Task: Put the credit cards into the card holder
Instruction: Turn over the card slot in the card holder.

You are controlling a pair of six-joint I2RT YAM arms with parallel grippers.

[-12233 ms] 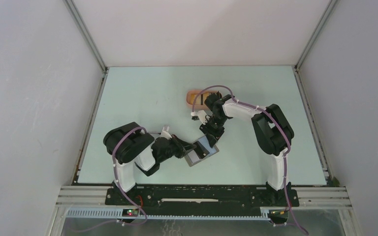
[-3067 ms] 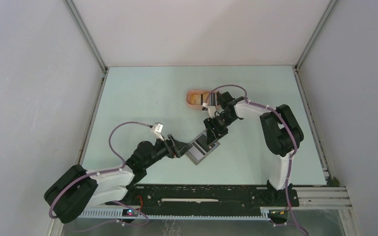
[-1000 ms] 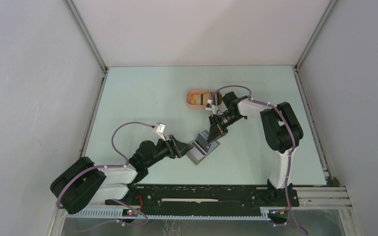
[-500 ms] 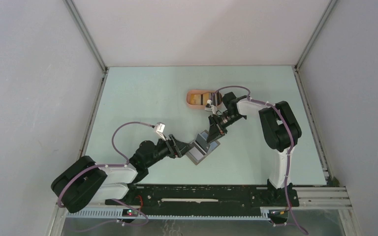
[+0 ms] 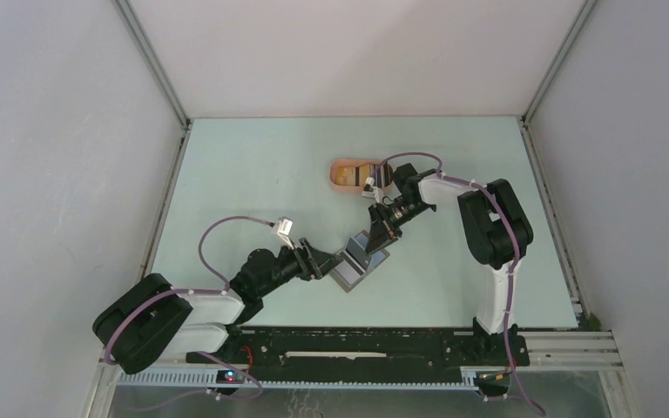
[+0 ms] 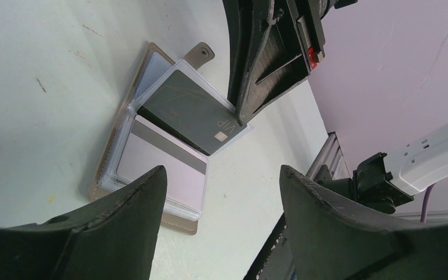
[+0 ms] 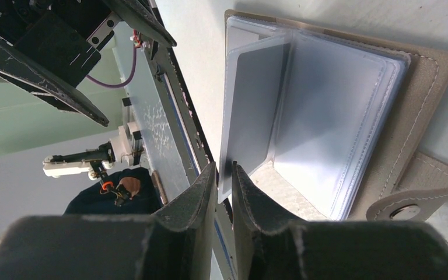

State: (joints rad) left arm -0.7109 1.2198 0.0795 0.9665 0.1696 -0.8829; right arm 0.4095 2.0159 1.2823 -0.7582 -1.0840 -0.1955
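The card holder lies open on the table with its clear sleeves fanned up. In the left wrist view a black credit card sits in a raised sleeve of the card holder, and a pale card with a dark stripe lies in the sleeve below. My right gripper is shut on the outer edge of the black card and its sleeve; the right wrist view shows that thin edge pinched between the right gripper fingers. My left gripper stands open beside the holder's near-left edge, and nothing lies between the left gripper fingers.
A salmon-pink oval tray with an orange-yellow card in it sits beyond the holder, behind the right wrist. The holder's snap tab sticks out at one side. Enclosure walls ring the table.
Nothing has visibly moved over the last second. Over the older frames the left arm stretched out low to the left, and the right gripper stayed at the holder.
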